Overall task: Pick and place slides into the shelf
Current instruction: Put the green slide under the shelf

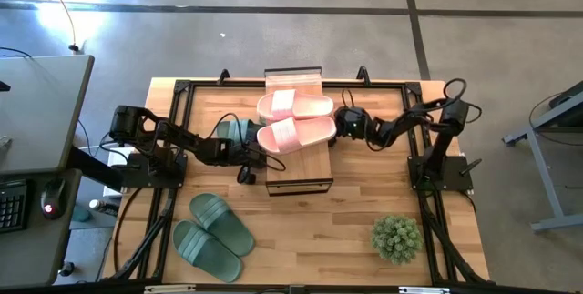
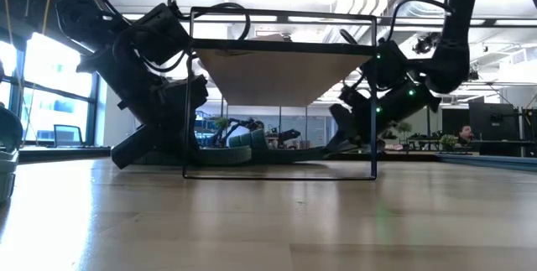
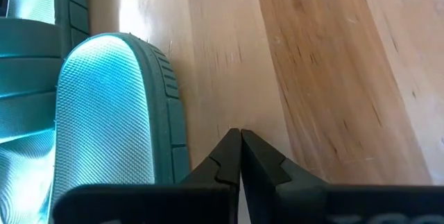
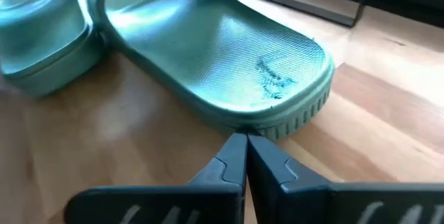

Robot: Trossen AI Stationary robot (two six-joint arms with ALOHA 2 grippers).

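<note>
Shelf (image 1: pixel 298 183) mid-table; two pink slides (image 1: pixel 293 119) on top. Two green slides (image 4: pixel 222 64) under shelf, two near its front-left. L gripper (image 3: pixel 241 148) fingers pressed together, empty, beside green heel. R gripper (image 4: pixel 245 148) fingers together, tips at green heel's rim.

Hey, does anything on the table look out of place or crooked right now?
The two pink slides on the shelf top lie crosswise and skewed, overhanging its right edge. Two green slides lie loose at the table's front left.
</note>
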